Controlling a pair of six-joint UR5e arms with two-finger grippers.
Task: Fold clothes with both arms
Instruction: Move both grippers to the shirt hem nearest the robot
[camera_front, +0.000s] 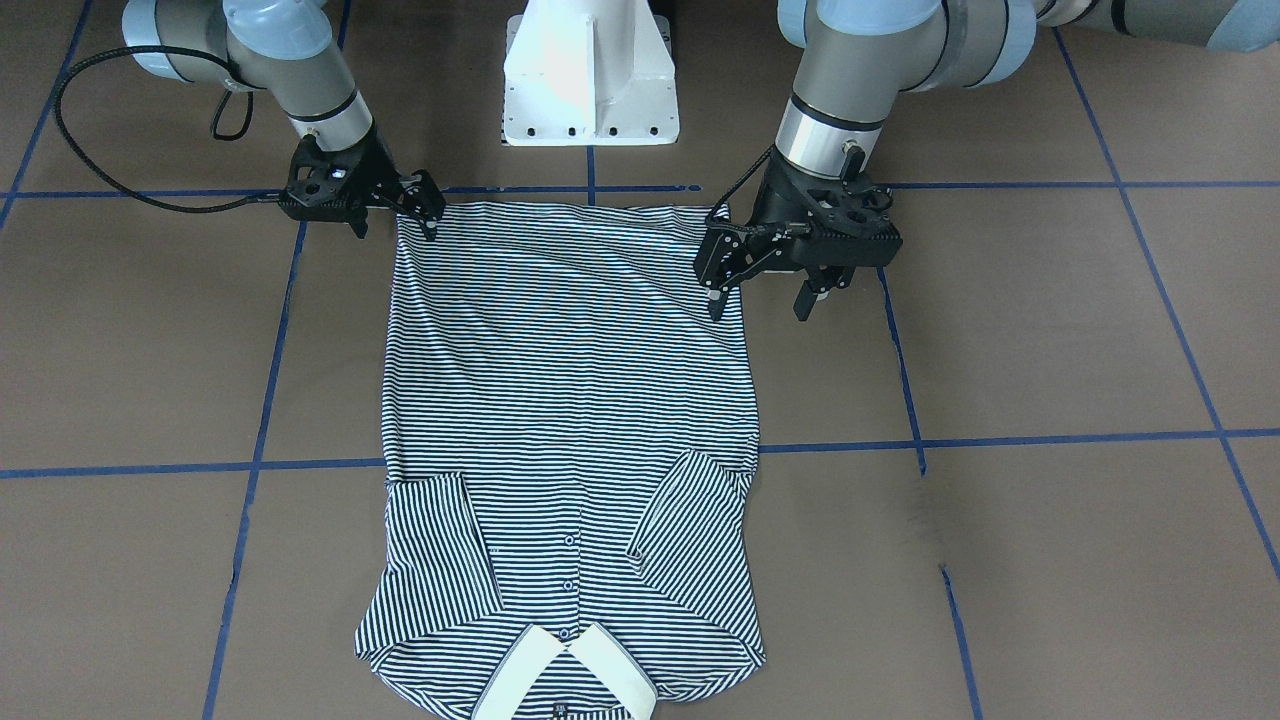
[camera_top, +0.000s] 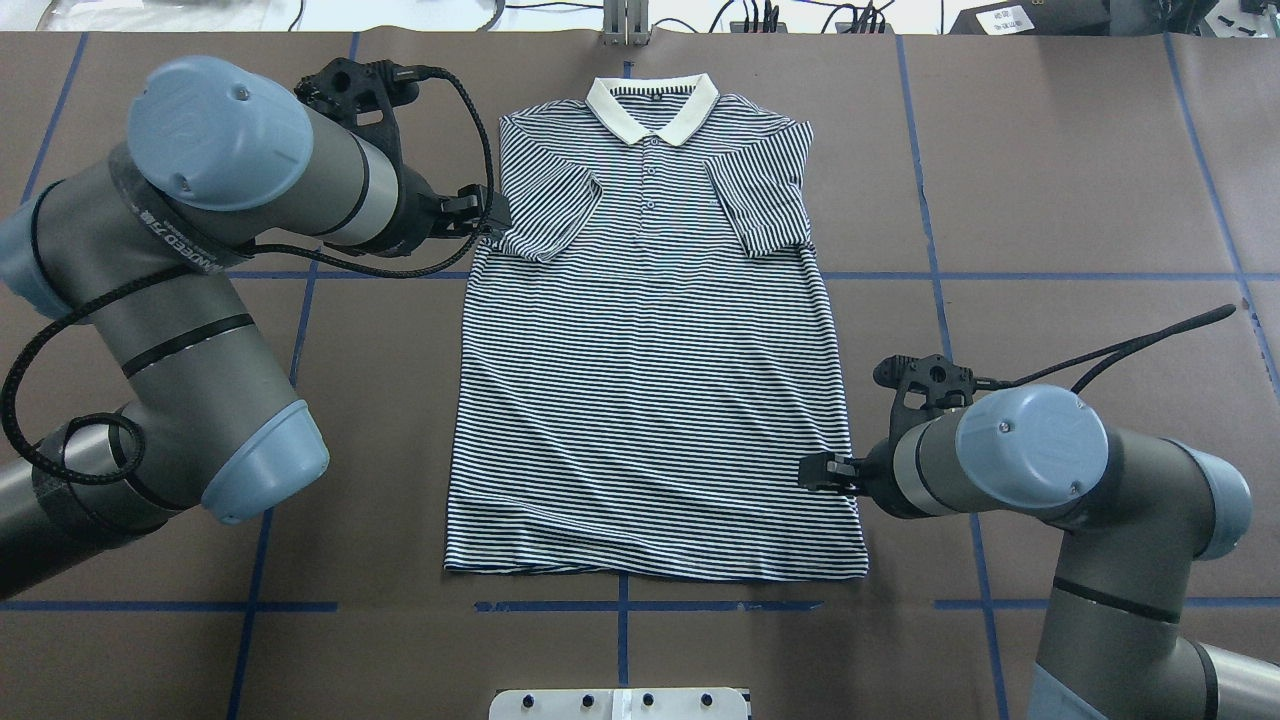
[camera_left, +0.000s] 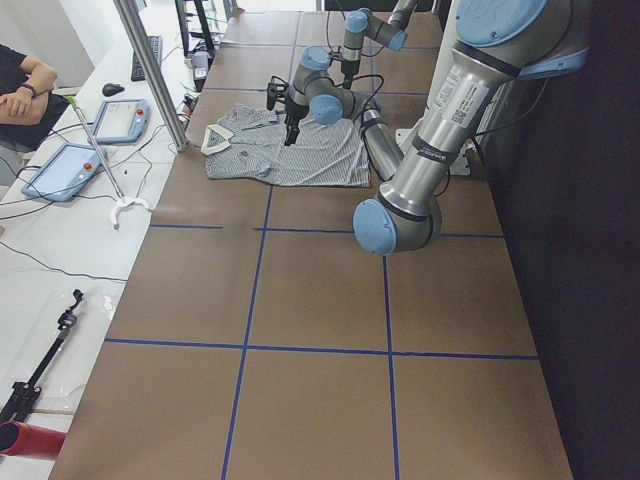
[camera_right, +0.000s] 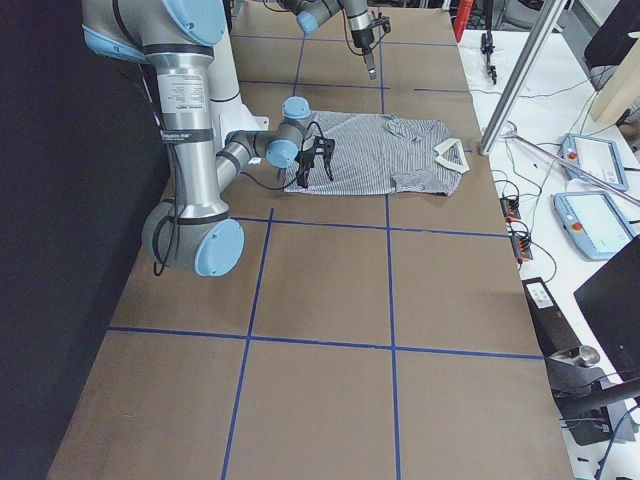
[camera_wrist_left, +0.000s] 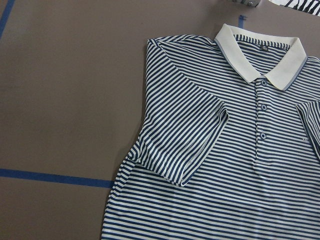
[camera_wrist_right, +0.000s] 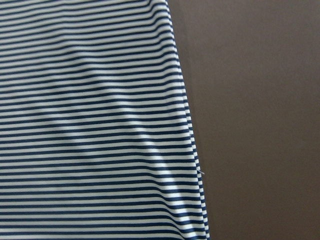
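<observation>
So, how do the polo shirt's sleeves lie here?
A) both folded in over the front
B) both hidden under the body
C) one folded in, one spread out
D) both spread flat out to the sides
A: the polo shirt lies face up with each sleeve turned in onto the striped front, either side of the button placket.

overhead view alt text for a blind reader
A striped polo shirt lies flat on a brown table, sleeves folded in. The left gripper is at one sleeve, the right gripper at the opposite edge near the hem.
</observation>
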